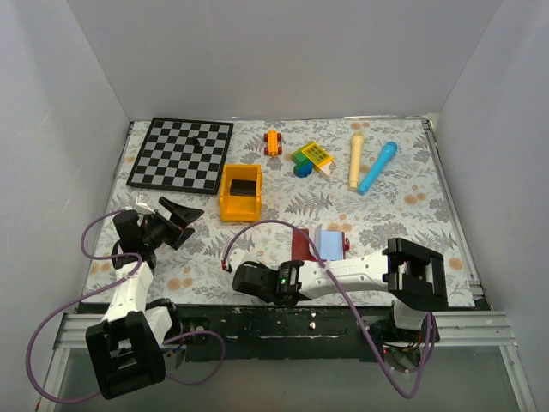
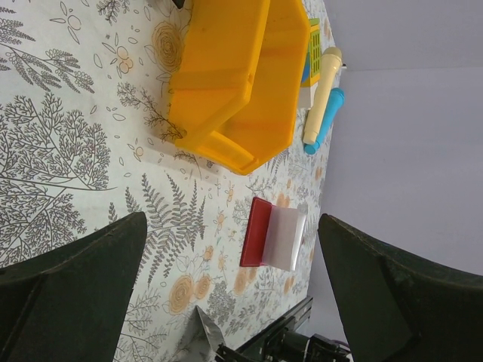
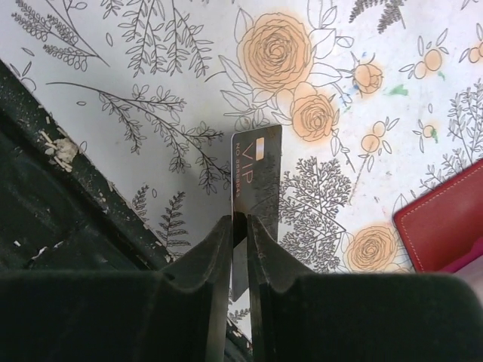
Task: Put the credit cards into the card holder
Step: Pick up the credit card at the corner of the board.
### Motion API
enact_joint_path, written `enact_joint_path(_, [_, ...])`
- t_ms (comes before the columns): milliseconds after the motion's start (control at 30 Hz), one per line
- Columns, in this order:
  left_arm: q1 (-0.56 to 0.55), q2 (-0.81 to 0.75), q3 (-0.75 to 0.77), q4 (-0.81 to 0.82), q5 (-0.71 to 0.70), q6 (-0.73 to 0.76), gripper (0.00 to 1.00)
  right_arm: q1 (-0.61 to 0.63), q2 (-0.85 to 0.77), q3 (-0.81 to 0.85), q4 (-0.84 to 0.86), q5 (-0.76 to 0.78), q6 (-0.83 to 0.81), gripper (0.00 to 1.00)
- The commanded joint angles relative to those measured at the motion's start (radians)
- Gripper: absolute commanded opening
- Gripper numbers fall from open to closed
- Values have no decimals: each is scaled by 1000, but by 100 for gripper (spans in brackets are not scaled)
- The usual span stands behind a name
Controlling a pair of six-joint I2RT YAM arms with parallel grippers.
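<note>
Credit card (image 3: 256,173) — edge-on in low right pincer (image 3: 240,220)

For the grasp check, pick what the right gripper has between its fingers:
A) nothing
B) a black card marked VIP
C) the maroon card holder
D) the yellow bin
B: in the right wrist view the right gripper pinches the black card, printed VIP, by its near end, while the card holder lies apart from it.

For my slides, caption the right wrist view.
Right arm's fingers pinch a black credit card over the floral cloth, maroon card holder at right.
</note>
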Motion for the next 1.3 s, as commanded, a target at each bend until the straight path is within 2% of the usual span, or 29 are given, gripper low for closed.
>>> enact_joint_path(0, [5,-3,-11,15,21,1,98,-15,-42,-13,-15,26,-4,18])
enact_joint_path(400, [3,0,-14,19,22,1,98,-79,-75,-48,-3,9,-27,2])
enact_joint_path(667, [5,-12,-2,18,36,25,98,-118,-105,-70,25,-52,-7,1])
enact_joint_path(833, [5,-92,64,-97,-8,91,98,-213,-211,-114,85,-189,51,1])
enact_joint_path(967, [-6,-115,110,-125,-18,107,98,-294,-364,-174,146,-247,91,1])
enact_joint_path(1100, [-79,-88,161,-126,-74,122,96,-384,-522,-203,119,-207,138,1])
enact_joint_path(1267, [-384,9,283,-125,-277,130,96,-512,-688,-211,-18,-103,206,1])
